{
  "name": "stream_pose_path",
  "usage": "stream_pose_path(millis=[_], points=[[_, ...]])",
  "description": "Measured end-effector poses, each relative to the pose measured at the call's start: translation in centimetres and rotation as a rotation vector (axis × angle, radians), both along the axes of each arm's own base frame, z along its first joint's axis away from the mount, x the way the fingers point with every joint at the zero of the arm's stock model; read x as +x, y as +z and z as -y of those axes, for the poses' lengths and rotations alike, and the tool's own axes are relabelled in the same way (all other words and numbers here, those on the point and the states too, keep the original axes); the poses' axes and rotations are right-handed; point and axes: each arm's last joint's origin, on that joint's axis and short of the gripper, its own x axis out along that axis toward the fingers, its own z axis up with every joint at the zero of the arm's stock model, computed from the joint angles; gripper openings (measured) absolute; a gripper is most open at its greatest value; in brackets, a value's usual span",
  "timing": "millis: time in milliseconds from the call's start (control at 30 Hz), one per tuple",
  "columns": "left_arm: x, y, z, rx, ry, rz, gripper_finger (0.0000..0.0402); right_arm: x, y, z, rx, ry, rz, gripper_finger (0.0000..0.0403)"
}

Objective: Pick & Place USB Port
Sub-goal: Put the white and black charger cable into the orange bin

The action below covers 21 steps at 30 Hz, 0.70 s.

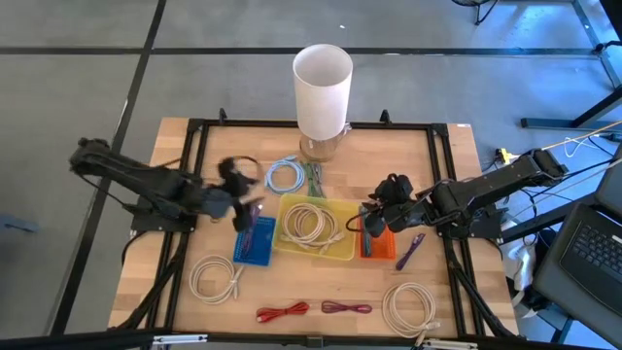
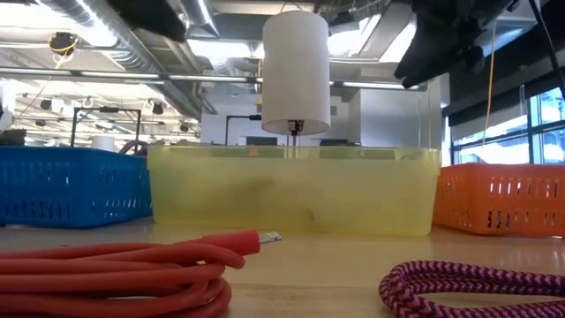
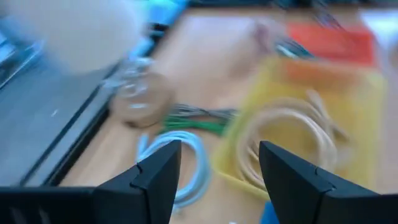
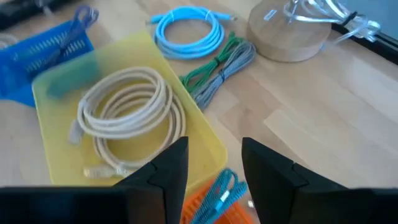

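Three bins stand mid-table: a blue basket (image 1: pixel 255 241) with a purple cable in it, a yellow bin (image 1: pixel 338 248) holding a coiled cream cable (image 1: pixel 311 224), and an orange basket (image 1: pixel 381 245) with a blue cable (image 4: pixel 219 190). A coiled red cable (image 1: pixel 282 312) lies near the front edge, and its silver USB plug (image 2: pixel 267 237) sticks out above the wood. My left gripper (image 1: pixel 248 211) hangs open above the blue basket's far end with nothing between its fingers (image 3: pixel 219 155). My right gripper (image 1: pixel 372 216) hangs open over the orange basket, also with nothing in it (image 4: pixel 214 149).
A white lamp (image 1: pixel 322 89) on a wooden base stands at the far middle. A light-blue coil (image 1: pixel 286 175) and green-grey cables (image 1: pixel 314 178) lie in front of it. Cream coils (image 1: pixel 216 277) (image 1: pixel 410 306), a maroon cable (image 1: pixel 347 308) and a purple cable (image 1: pixel 408 251) lie on the near half.
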Motion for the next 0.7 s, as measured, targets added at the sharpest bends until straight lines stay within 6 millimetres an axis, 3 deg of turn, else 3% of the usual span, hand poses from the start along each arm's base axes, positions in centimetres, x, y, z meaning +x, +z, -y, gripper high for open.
stream_pose_path(millis=[167, 300, 567, 700], points=[[-3.9, -2.7, -1.7, -0.166, 0.275, 0.22, 0.0209, 1.8, -1.0, 1.2, 0.042, -0.07, 0.012, 0.0153], [-5.5, -4.5, -2.5, -0.251, 0.381, 0.291, 0.0209, 4.0, -2.1, 3.3, 0.097, -0.085, 0.009, 0.0153], [-6.2, -5.9, -3.2, -0.267, 0.447, 0.295, 0.0209, 7.7, -3.1, 8.4, 0.156, -0.044, 0.125, 0.0153], [-6.2, -6.0, -3.2, -0.269, 0.445, 0.289, 0.0209, 8.5, -4.7, 10.4, 0.166, -0.018, 0.078, 0.0153]])
